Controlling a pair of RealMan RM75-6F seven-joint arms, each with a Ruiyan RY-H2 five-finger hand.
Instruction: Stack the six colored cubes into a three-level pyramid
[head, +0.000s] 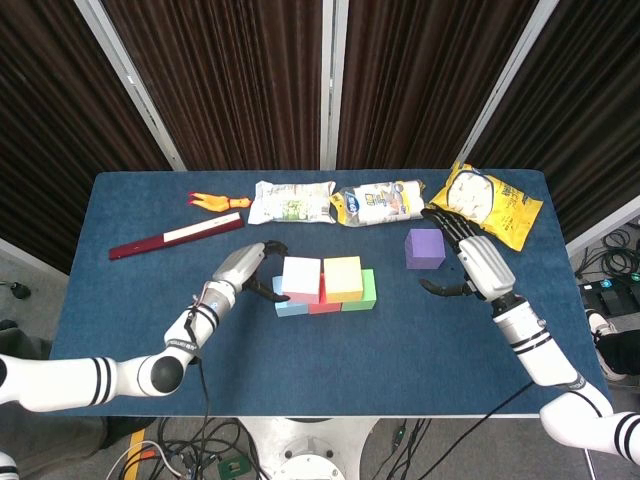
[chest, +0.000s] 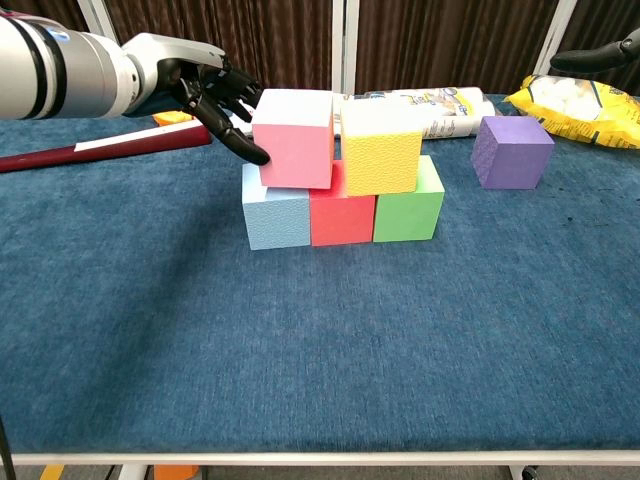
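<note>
Head view is showing the blue counter (head: 120, 300) from above, with a dark red bar (head: 176, 240) lying at its far left and an orange toy (head: 208, 201) just beyond it. The left hand (chest: 212, 97) is reaching in from the left, its dark fingers (chest: 240, 143) curling against the left face of the pink cube (chest: 294, 138) — they are touching it, but I cannot tell whether they are gripping or only pressing. The pink cube is sitting on the second level, over the light blue cube (chest: 276, 218) and the red cube (chest: 341, 217), just beside the yellow cube (chest: 380, 146), which is resting over the red and the green cube (chest: 409, 206). Two snack packets (head: 335, 202) are lying along the far edge. The purple cube (chest: 511, 150) is standing alone on the counter, right of the stack. The right hand (head: 475, 263) is hovering just right of it, fingers spread and holding nothing, near a yellow bag (head: 485, 203).
</note>
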